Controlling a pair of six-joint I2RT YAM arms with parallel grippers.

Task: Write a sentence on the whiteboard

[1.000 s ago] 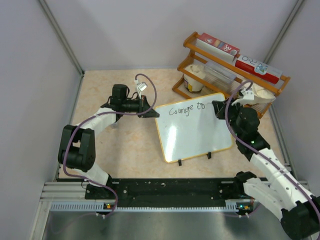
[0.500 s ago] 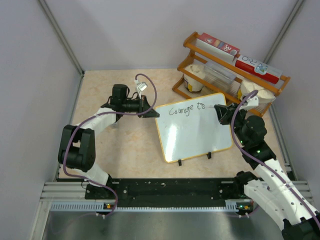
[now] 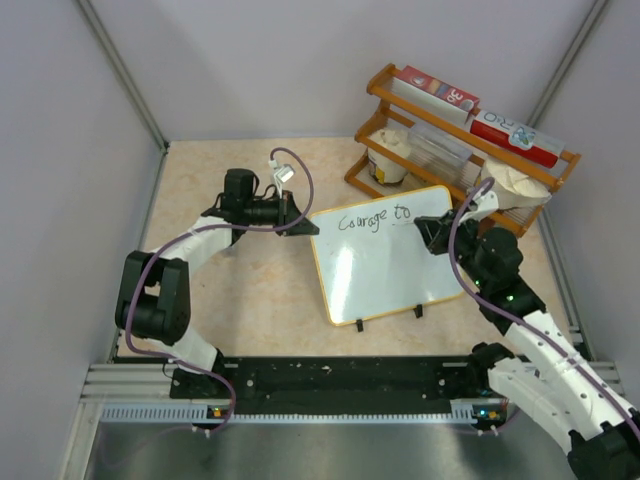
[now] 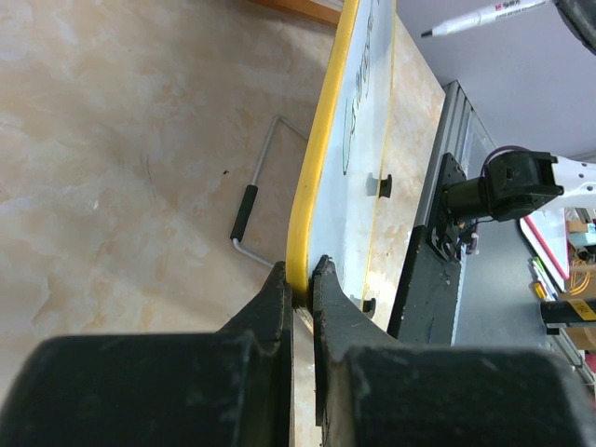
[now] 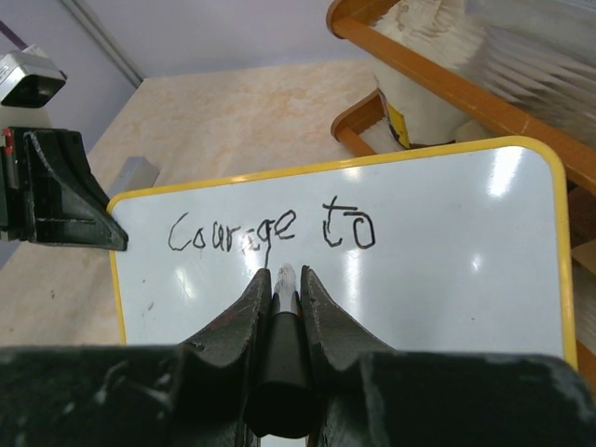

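Note:
The whiteboard (image 3: 390, 275) stands tilted on the table, and the sentence (image 3: 373, 217) on its top line reads "Courage to". My left gripper (image 3: 312, 228) is shut on the board's yellow left rim (image 4: 317, 158), with the jaws (image 4: 300, 279) pinching the rim. My right gripper (image 3: 425, 235) is shut on a black marker (image 5: 284, 307) over the board's right part. In the right wrist view the gripper (image 5: 284, 275) points the marker tip just below the sentence (image 5: 270, 233). In the left wrist view the marker (image 4: 484, 17) tip stands a little off the board.
A wooden rack (image 3: 460, 130) with red-and-white boxes, a clear tub and paper cups stands behind the board, close to my right arm. A wire stand (image 4: 256, 200) lies on the table behind the board. The board's two black feet (image 3: 360, 323) face the arm bases.
My right gripper has moved with the marker from the board's upper right edge leftward and nearer, over the board. The left gripper and the board have not moved.

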